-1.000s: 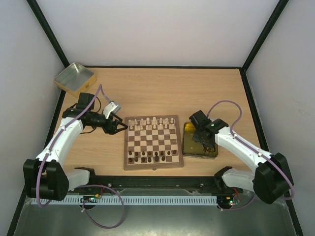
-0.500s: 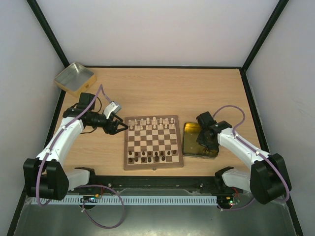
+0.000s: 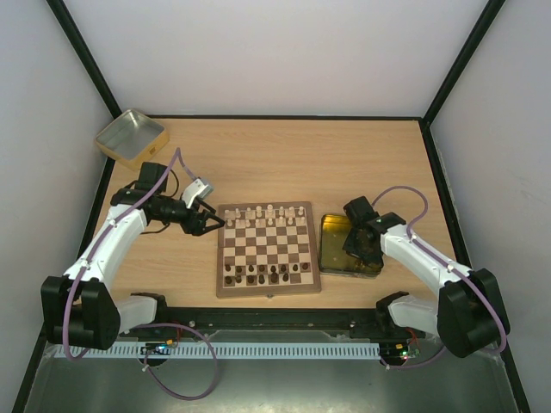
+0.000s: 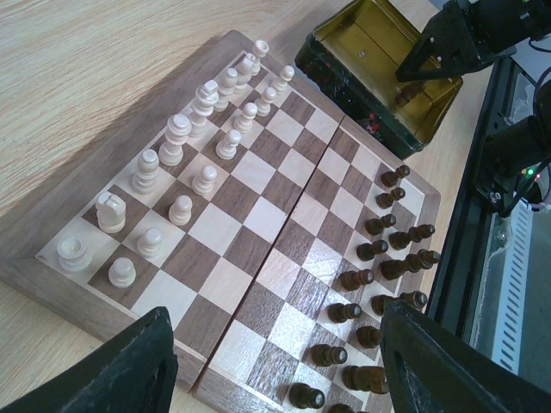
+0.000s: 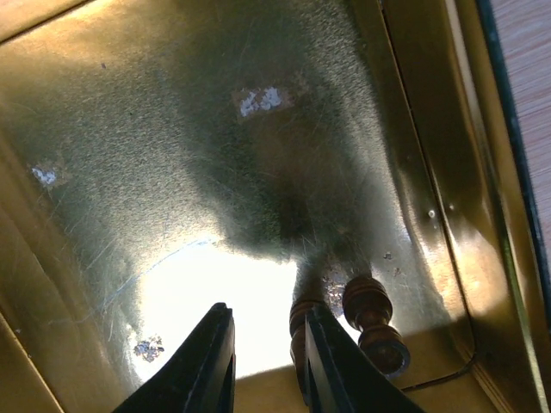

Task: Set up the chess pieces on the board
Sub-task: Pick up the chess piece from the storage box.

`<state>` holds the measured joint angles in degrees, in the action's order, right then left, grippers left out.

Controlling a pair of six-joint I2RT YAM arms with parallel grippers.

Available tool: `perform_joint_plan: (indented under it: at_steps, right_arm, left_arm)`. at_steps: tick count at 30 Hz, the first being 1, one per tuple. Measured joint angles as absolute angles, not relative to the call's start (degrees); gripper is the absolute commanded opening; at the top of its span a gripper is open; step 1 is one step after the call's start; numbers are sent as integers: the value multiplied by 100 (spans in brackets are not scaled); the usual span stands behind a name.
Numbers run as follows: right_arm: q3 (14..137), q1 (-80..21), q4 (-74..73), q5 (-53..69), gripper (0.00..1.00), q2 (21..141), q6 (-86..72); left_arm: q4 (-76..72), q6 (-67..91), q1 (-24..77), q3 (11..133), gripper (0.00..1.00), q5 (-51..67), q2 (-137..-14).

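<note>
The board [image 3: 267, 249] lies mid-table, cream pieces [image 3: 263, 212] along its far rows and dark pieces [image 3: 267, 274] along its near rows. In the left wrist view the cream pieces [image 4: 205, 112] and dark pieces [image 4: 379, 249] stand on the board [image 4: 258, 198]. My left gripper [image 3: 209, 224] hovers at the board's far left corner, wide open and empty [image 4: 284, 379]. My right gripper [image 3: 358, 249] is down inside a gold tin [image 3: 331, 262]. In the right wrist view it [image 5: 267, 361] is open. A dark piece [image 5: 372, 323] lies just right of its right finger [image 5: 323, 361], another partly hidden behind that finger.
A second gold tin [image 3: 129, 136] sits at the table's far left corner. The gold tin [image 4: 362, 34] with the right gripper in it lies close against the board's right edge. Black frame rails run along the table's sides and near edge.
My right gripper has shifted slightly right and lower into the gold tin. The left arm and the board pieces have not moved.
</note>
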<state>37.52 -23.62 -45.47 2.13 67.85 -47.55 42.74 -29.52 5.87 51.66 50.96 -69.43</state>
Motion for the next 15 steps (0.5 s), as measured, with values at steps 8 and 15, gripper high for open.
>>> perform_joint_plan:
  at_steps: [8, 15]
  right_arm:
    - [3726, -2362, -4571, 158, 21, 6665, -4829]
    - [3726, -2362, -4696, 69, 22, 6569, -4871]
  left_arm:
    - [4276, -2954, 611, 5166, 65, 5096, -6943]
    - [4276, -2956, 611, 5166, 65, 5096, -6941]
